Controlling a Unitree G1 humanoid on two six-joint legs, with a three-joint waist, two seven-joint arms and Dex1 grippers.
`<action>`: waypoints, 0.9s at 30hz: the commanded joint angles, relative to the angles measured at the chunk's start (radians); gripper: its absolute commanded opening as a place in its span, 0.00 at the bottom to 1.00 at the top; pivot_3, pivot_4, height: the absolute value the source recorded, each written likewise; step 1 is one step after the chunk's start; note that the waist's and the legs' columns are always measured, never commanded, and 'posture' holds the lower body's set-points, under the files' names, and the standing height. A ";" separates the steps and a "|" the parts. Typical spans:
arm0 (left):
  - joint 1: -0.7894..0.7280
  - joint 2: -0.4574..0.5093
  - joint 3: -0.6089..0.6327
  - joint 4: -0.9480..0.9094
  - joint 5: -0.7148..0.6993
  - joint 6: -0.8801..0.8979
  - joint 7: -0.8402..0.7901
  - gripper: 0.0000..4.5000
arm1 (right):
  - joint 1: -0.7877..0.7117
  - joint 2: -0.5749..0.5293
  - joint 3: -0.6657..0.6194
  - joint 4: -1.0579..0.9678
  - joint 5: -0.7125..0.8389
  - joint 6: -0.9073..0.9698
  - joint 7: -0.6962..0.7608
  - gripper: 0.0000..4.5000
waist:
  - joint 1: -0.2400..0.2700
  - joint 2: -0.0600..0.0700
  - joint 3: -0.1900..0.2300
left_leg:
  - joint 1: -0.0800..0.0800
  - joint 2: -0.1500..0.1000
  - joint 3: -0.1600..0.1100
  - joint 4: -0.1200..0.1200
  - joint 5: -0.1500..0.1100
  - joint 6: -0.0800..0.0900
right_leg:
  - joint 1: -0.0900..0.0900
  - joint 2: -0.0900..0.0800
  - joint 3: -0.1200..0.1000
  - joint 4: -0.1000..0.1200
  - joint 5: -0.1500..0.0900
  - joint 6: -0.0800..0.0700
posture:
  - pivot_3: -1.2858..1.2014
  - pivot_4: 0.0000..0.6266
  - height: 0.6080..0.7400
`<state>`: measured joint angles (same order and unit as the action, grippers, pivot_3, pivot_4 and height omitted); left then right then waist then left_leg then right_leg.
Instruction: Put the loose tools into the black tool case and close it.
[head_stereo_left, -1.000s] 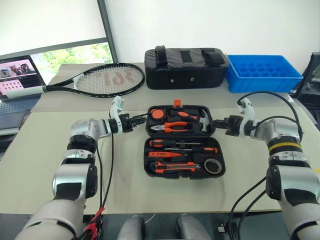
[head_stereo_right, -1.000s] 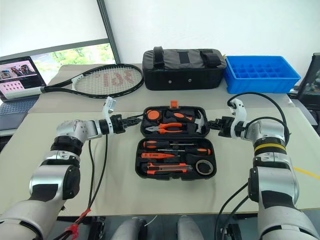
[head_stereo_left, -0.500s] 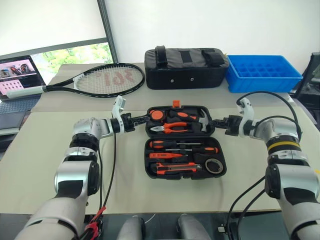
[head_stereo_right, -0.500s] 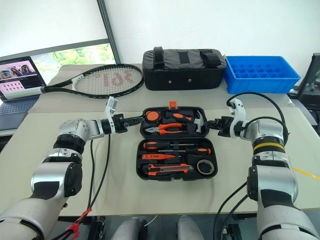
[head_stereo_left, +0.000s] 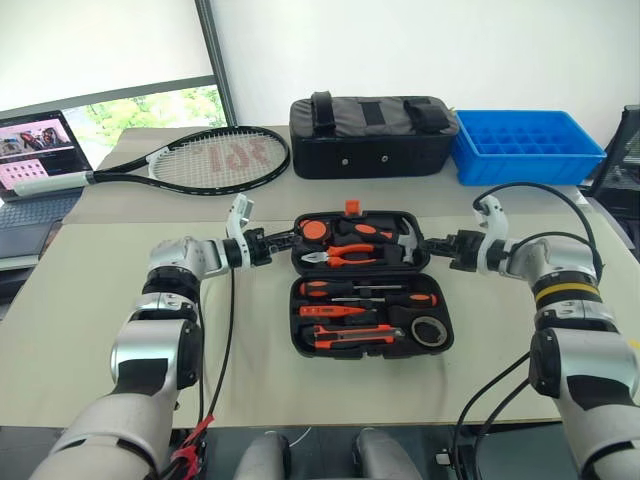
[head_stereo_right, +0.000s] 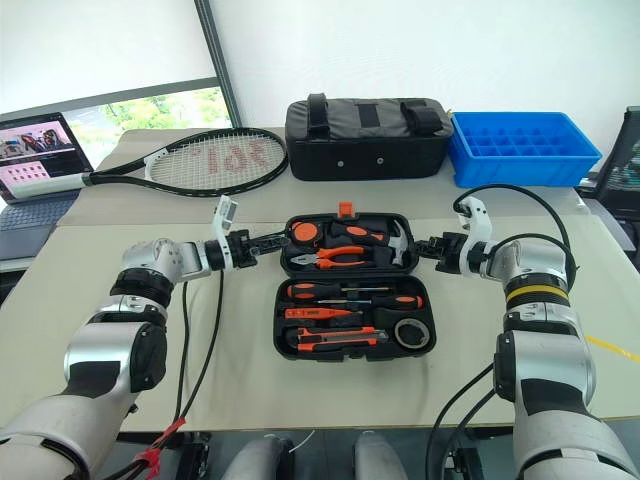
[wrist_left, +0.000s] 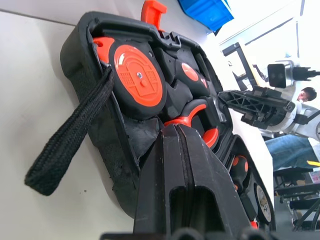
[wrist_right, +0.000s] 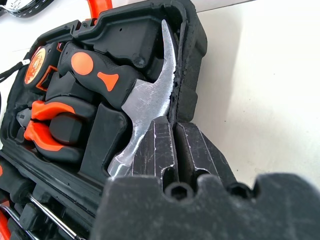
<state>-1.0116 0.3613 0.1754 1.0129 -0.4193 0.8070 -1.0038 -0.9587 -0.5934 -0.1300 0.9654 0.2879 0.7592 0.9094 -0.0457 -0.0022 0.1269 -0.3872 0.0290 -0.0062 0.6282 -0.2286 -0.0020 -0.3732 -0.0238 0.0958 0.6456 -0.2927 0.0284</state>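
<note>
The black tool case lies open in the middle of the table, with its lid half on the far side. In the near half sit the utility knife, the tape roll, the tester screwdriver and two screwdrivers. A hammer, pliers and an orange tape measure fill the lid half. My left gripper is shut, its tip at the lid half's left rim. On the opposite side my right gripper is shut too, at the right rim beside the hammer head.
A tennis racket lies at the back left, with a laptop beyond the table's left edge. A black fabric bag and a blue crate stand behind the case. The tape measure's black strap hangs over the lid's left rim.
</note>
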 joint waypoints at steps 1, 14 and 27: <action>-0.011 0.010 -0.003 -0.025 0.007 -0.014 -0.031 0.00 | -0.004 -0.005 -0.029 -0.047 0.011 -0.049 -0.002 0.01 | 0.000 0.000 0.000 | 0.000 0.000 0.000 0.000 0.000 0.000 | 0.000 0.000 0.000 0.000 0.000 0.000 | 0.52 0.24 0.75; -0.026 -0.003 -0.011 0.003 0.057 -0.060 -0.015 0.00 | -0.002 0.002 -0.027 -0.046 0.009 -0.067 -0.003 0.01 | -0.001 0.000 0.000 | 0.000 0.000 0.000 0.000 0.000 0.000 | 0.000 0.000 0.000 0.000 0.000 0.000 | 0.52 0.24 0.75; -0.026 -0.009 -0.011 -0.002 0.067 -0.080 -0.013 0.00 | 0.007 0.002 -0.033 -0.054 0.013 -0.070 -0.008 0.01 | 0.000 0.000 0.000 | 0.000 0.000 0.000 0.000 0.000 0.000 | 0.000 0.000 0.000 0.001 0.000 0.000 | 0.52 0.24 0.75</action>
<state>-1.0116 0.3504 0.1586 1.0216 -0.3547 0.7517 -1.0123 -0.9485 -0.5850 -0.1339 0.9584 0.2883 0.7262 0.9030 -0.0459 -0.0021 0.1269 -0.3870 0.0290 -0.0063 0.6283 -0.2286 -0.0020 -0.3732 -0.0238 0.0958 0.6461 -0.2927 0.0284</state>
